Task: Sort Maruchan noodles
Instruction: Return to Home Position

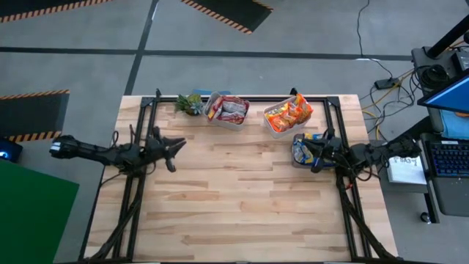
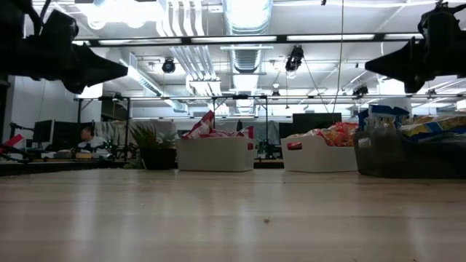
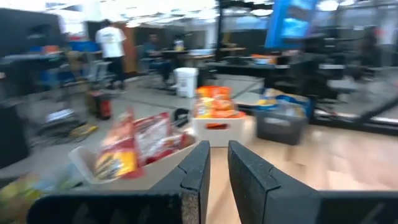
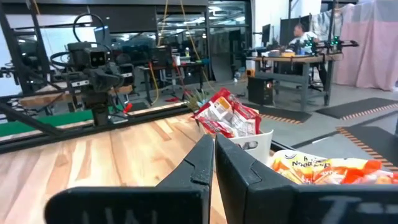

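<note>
Crinkly pink-red noodle packets, orange ones and blue-yellow ones sat sorted by colour in tubs; left gripper nearly closed, empty; right gripper closed, empty.

I see a pale wooden table with a black frame along its edges. On it near the far edge stand a small green plant, a white tub, a second white tub and, at the right, a dark tub; the noodle packets lie inside the tubs.
</note>
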